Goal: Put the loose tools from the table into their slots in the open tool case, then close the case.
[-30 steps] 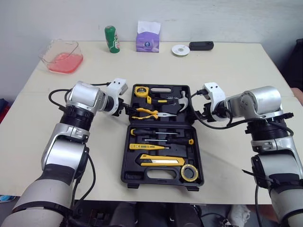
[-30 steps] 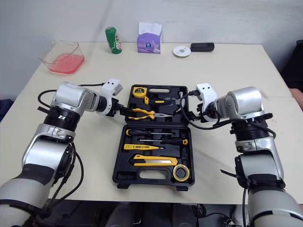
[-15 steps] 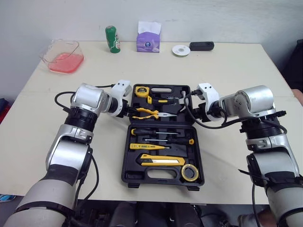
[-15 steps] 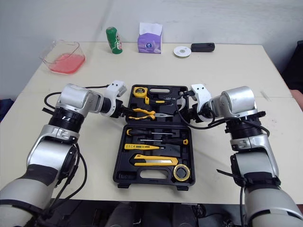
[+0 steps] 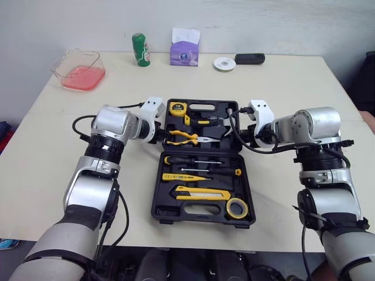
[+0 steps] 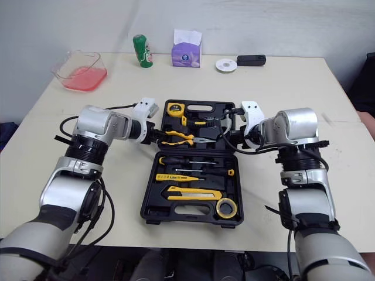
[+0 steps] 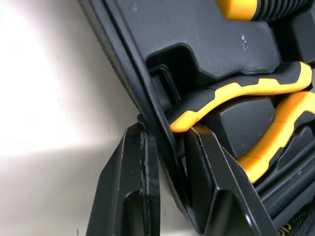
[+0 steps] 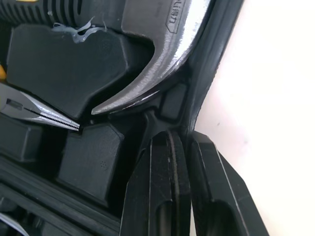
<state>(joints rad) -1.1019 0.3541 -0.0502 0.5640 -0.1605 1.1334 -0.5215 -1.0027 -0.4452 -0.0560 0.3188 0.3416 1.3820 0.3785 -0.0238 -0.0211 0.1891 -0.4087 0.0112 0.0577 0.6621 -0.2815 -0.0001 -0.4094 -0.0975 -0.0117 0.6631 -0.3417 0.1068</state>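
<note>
Pinching case lid point(image 7: 197, 39), left end effector point(image 7: 167, 129)

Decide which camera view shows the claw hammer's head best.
The right wrist view: the steel hammer head sits close up, its claw curving into the case lid. Both eye views show it small and distant, beside the right gripper.

Left tool point(image 7: 166, 132) clamps the case rim point(image 7: 118, 49) beside pliers handles point(image 7: 236, 88).

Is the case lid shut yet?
Open: pliers and hammer in the lid show; left tool and right tool pinch its side rims.
</note>
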